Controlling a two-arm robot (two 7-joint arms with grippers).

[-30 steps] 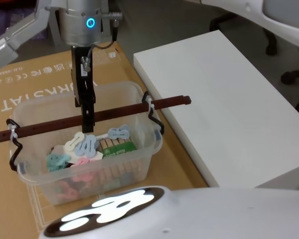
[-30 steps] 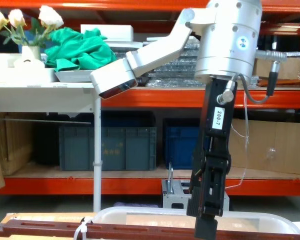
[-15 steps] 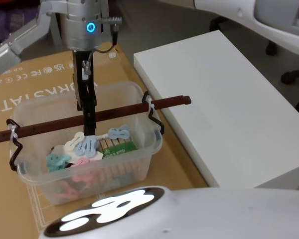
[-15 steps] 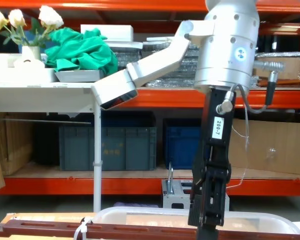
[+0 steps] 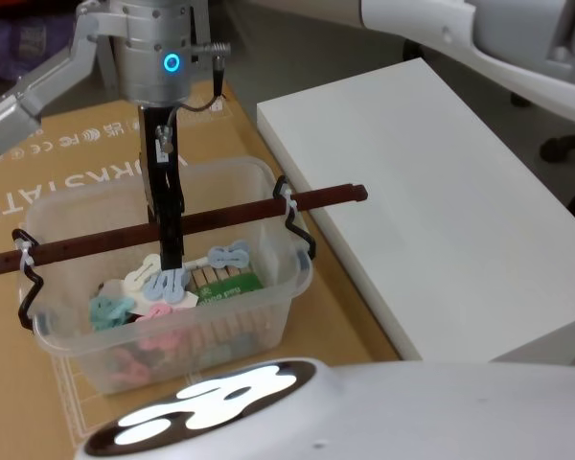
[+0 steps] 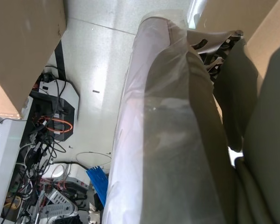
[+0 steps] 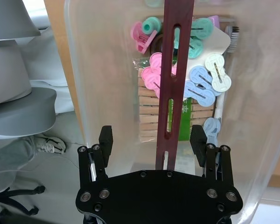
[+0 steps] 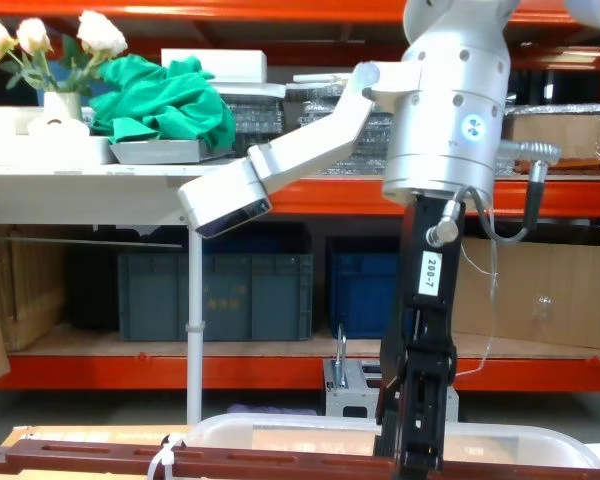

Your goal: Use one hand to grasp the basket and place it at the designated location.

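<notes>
Over the last second the right gripper (image 5: 172,264) has sunk straight down into the basket (image 5: 289,280). In the head view its fingertips, which ended just past the near edge of the wooden handle (image 5: 230,215), now reach the pale blue clothespins (image 5: 165,282) lying in the tub. In the chest view the silver wrist housing (image 8: 448,100) has dropped and drifted slightly left, and the black finger ends still run down across the handle bar to the picture's lower edge.
</notes>
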